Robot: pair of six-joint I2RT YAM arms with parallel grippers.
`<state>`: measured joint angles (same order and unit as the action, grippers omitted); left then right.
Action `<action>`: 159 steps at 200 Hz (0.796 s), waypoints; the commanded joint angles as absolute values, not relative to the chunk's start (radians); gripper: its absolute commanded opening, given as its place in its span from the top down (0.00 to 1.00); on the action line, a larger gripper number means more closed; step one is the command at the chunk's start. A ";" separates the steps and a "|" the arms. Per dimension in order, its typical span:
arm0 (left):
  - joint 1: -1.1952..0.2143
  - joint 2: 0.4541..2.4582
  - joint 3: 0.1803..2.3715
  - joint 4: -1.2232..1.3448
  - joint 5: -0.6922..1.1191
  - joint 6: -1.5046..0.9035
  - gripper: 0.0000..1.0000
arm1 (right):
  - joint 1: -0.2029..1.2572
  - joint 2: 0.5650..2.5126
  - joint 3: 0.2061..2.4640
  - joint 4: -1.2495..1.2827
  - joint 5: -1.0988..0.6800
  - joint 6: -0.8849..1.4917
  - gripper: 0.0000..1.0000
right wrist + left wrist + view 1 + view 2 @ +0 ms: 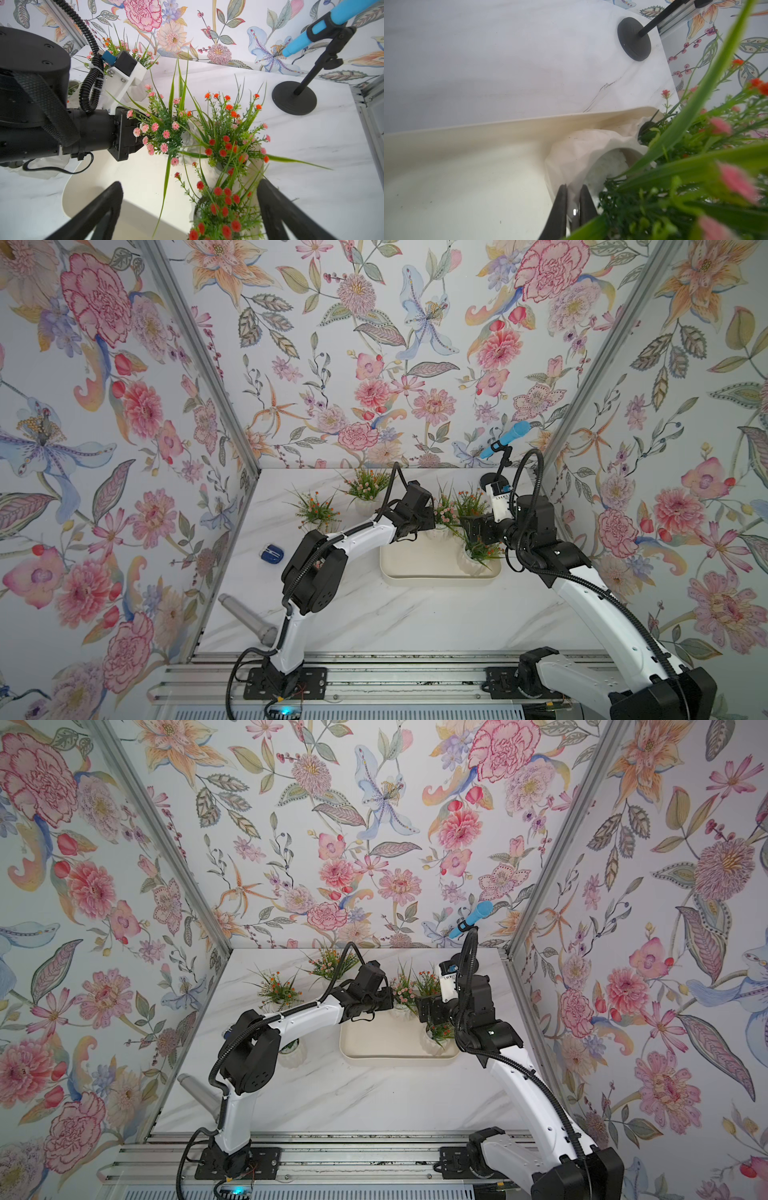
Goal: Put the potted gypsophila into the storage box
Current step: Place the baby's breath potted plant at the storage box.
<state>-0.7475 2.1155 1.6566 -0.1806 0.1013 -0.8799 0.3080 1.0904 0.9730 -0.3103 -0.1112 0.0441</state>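
left jaws: clamped on the rim of the pink gypsophila pot (pixel 571 158) — over the storage box (pixel 419 564)
right jaws: spread wide — held above the red gypsophila (pixel 224 205)

We see a robotics lab's staged booth: floral-print panels (pixel 374 344) in aluminium framing (pixel 201 352) enclose a marble-look bench (pixel 374 614), and the left arm (pixel 357 533) and right arm (pixel 590 597) are bolted to a slotted rail (pixel 395 680).

I note bright, even light, soft shadows on the desk (pixel 415 614). Left wrist view: nearest gypsophila sprigs (pixel 695 168) blurred, edges bowed.
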 commanded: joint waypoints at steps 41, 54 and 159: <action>-0.755 2.180 1.773 -0.173 0.108 -0.882 1.00 | 0.308 1.097 0.961 -0.282 -0.098 0.029 0.00; -0.754 2.187 1.780 -0.175 0.104 -0.882 1.00 | 0.308 1.097 0.959 -0.281 -0.099 0.027 0.00; -0.752 2.169 1.744 -0.144 0.082 -0.887 0.68 | 0.308 1.085 0.933 -0.263 -0.092 0.035 0.00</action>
